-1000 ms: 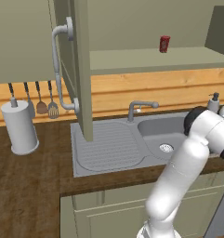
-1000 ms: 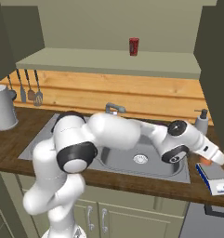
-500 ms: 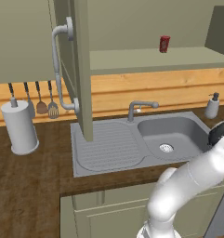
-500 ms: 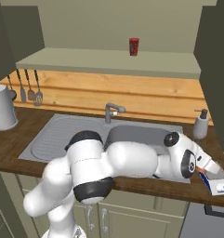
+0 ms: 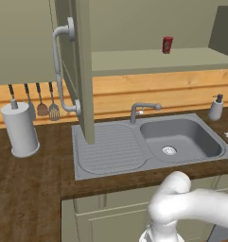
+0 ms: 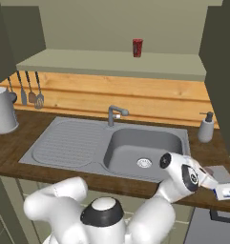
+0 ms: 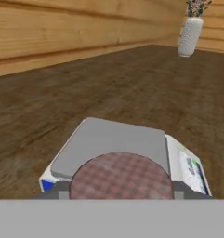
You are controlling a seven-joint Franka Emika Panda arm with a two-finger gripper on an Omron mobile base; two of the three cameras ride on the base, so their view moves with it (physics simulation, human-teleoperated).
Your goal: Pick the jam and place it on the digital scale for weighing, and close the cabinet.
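Hand view: jam (image 7: 121, 175), plaid-patterned lid up, sits between the gripper (image 7: 121, 195) fingers at bottom, so the gripper looks clamped on the jar, right above the grey platform of the digital scale (image 7: 114, 146). Judgement: placing step; lower straight down, centre the jar on the platform, keep it upright, let go only once it rests flat. The scale (image 6: 222, 182) lies on the wooden counter (image 6: 206, 153) right of the sink (image 6: 144, 147). Cabinet door (image 5: 83, 71) hangs open, not yet closed. Counts: one jam, one scale, one red can (image 6: 137, 47), one soap dispenser (image 6: 205, 127), one paper towel roll (image 5: 21, 128), four hanging utensils (image 5: 41, 100).
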